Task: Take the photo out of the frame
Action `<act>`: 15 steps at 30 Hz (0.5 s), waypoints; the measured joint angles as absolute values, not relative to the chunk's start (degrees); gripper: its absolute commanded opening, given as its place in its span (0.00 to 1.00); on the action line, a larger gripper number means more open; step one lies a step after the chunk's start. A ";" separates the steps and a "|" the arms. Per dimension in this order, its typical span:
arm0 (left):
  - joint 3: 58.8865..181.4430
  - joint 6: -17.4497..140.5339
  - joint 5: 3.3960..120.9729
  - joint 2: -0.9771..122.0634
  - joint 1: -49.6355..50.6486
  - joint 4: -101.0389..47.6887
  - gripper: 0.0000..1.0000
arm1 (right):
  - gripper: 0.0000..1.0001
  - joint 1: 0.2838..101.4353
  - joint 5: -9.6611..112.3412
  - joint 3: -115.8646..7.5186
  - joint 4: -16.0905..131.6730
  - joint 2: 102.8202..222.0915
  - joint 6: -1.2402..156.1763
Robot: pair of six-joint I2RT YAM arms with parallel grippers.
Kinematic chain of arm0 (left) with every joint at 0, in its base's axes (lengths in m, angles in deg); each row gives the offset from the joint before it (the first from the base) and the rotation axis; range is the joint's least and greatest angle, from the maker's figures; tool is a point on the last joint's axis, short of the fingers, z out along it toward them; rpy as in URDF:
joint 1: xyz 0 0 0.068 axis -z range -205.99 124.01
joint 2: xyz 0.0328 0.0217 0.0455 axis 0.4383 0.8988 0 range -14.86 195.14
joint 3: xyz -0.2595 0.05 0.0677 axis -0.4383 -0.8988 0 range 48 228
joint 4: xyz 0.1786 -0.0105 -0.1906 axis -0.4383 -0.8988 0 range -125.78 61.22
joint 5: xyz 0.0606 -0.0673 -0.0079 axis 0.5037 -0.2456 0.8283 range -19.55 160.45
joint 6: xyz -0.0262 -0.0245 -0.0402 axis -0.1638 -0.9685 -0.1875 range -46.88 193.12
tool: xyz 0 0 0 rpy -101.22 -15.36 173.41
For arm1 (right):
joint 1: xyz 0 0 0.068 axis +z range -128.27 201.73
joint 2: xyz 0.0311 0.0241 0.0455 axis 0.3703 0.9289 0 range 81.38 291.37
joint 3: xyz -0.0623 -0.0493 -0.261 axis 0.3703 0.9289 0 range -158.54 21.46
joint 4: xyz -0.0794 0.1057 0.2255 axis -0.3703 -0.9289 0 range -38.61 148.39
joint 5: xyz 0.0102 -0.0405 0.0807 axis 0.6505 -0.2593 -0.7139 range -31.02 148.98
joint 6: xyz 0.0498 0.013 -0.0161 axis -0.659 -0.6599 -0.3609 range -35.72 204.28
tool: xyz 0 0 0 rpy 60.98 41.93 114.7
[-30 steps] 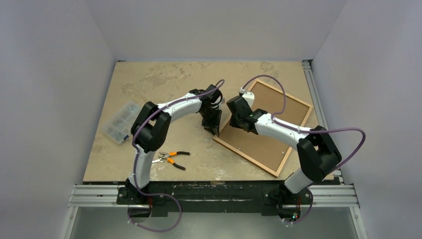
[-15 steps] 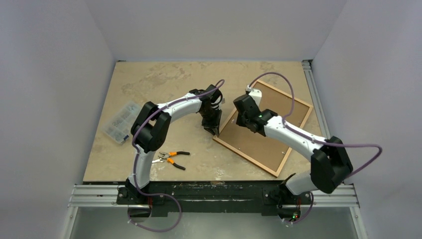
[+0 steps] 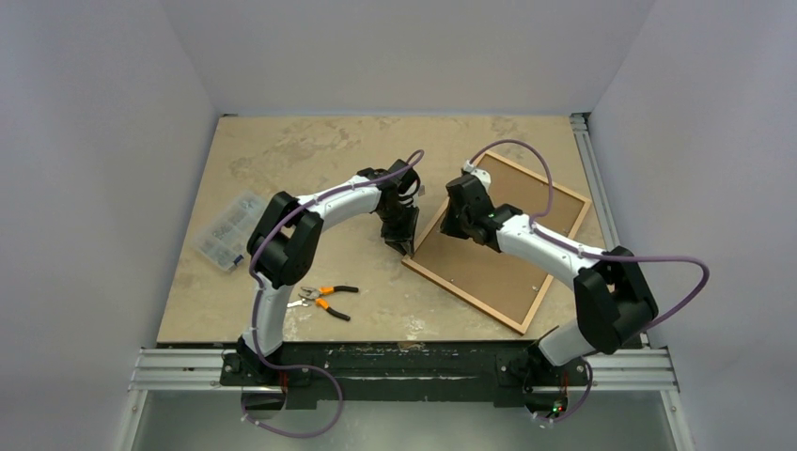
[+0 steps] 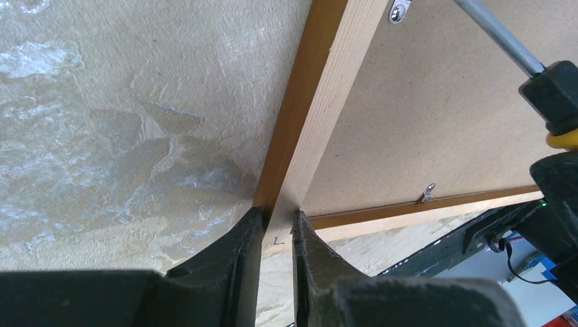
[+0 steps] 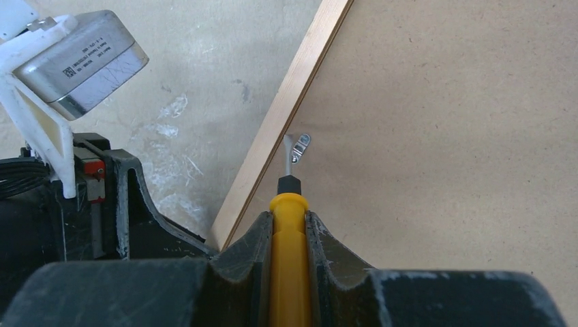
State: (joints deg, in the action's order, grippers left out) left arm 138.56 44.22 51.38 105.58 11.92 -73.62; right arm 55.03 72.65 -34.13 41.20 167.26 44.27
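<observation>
The frame (image 3: 462,298) lies face down right of the table's middle, with the photo's plain brown board back (image 3: 489,272) facing up; the print side is hidden. My left gripper (image 3: 406,246) is shut on the frame's moulding (image 4: 310,116) near its near-left corner, one jaw on each side (image 4: 276,218). My right gripper (image 3: 449,225) is shut on a yellow-handled screwdriver (image 5: 289,259). The screwdriver's tip touches a small metal clip (image 5: 298,145) on the board (image 5: 443,136), beside the left moulding (image 5: 286,109). Two more clips (image 4: 427,193) (image 4: 399,9) show on the board's edges.
Orange-handled pliers (image 3: 324,299) lie near the front edge, left of the frame. A clear plastic organiser box (image 3: 228,231) sits at the table's left edge. A metal rail (image 3: 590,178) runs along the right side, close to the frame's far corner.
My right gripper has shifted a little farther back along the frame's left side, and its elbow has swung to the right. The left arm and the frame have not moved.
</observation>
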 measured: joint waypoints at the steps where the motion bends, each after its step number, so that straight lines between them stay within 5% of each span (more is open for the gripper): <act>1: 138.56 44.22 51.38 105.58 11.92 -73.62 0.06 | 0.00 55.03 72.39 -34.13 41.22 167.35 44.27; 15: 138.56 44.22 51.24 105.58 11.92 -73.60 0.06 | 0.00 54.44 71.04 -34.50 41.02 169.78 43.99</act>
State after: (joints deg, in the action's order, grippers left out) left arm 138.56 44.22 51.24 105.58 11.92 -73.60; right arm 54.44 71.04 -34.50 41.02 169.78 43.99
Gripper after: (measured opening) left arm 0.187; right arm 0.158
